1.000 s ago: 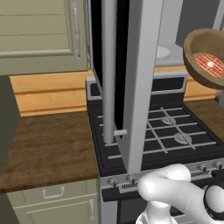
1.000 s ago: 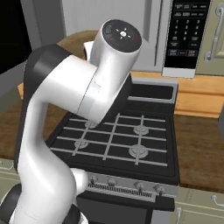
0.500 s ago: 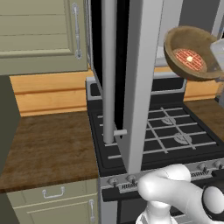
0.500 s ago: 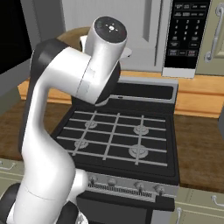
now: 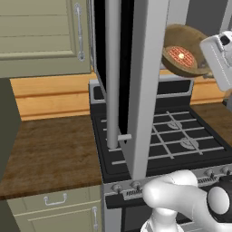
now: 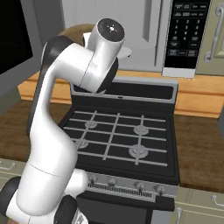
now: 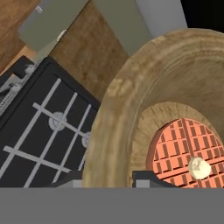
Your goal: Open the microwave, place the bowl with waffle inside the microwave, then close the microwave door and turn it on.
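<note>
The microwave door stands swung open, edge-on in the left base view, its silver bar handle facing left. To the right of it the bowl with waffle hangs in the air above the stove, tilted so the reddish waffle faces the camera. My gripper is shut on the bowl's right rim. In the hand view the gripper pinches the wooden rim of the bowl, waffle inside. The microwave shows its grey interior and black keypad behind my arm.
A black gas stove with grey grates lies directly beneath the bowl. Wooden counter runs left of it, and beige cabinets hang at upper left. Another cabinet door sits right of the microwave.
The gripper has carried the bowl leftward from the right edge of the left base view towards the open door. My arm's upper link has swung with it. The door has not moved.
</note>
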